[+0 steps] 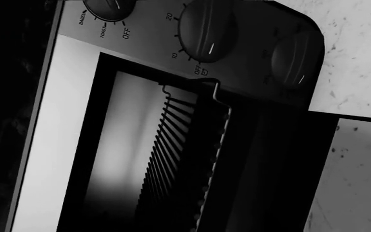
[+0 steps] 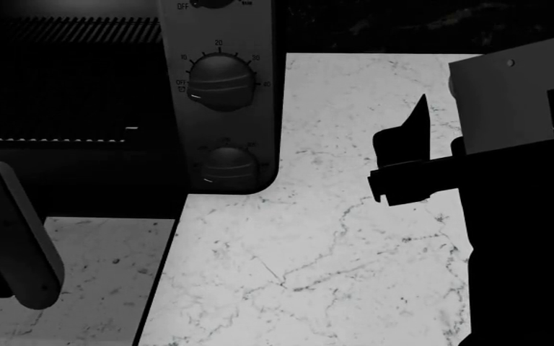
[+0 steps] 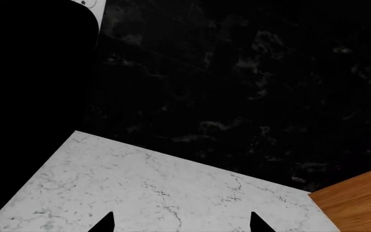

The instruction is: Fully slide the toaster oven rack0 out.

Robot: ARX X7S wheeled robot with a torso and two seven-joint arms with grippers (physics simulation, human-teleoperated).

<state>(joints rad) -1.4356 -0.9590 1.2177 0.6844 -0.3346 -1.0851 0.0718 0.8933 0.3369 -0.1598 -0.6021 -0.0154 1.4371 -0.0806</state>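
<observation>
The toaster oven [image 2: 224, 43] stands at the back left of the marble counter. Its drop-down glass door [image 2: 94, 281] lies open toward me. In the left wrist view the dark cavity [image 1: 127, 145] shows close up, with the wire rack [image 1: 172, 145] inside it and its front wire [image 1: 221, 140] near the cavity mouth. The left gripper's fingers show in no view; only a grey left arm link [image 2: 12, 238] hangs over the open door. My right gripper [image 2: 402, 162] is open and empty over the counter to the right of the oven, its fingertips [image 3: 105, 223] wide apart.
Round black dials [image 2: 221, 81] sit on the oven's right panel, also seen in the left wrist view [image 1: 206, 30]. White marble counter [image 2: 354, 252] spreads right of the oven. A dark wall [image 3: 237, 87] stands behind it, with a wooden surface [image 3: 359, 198] at one corner.
</observation>
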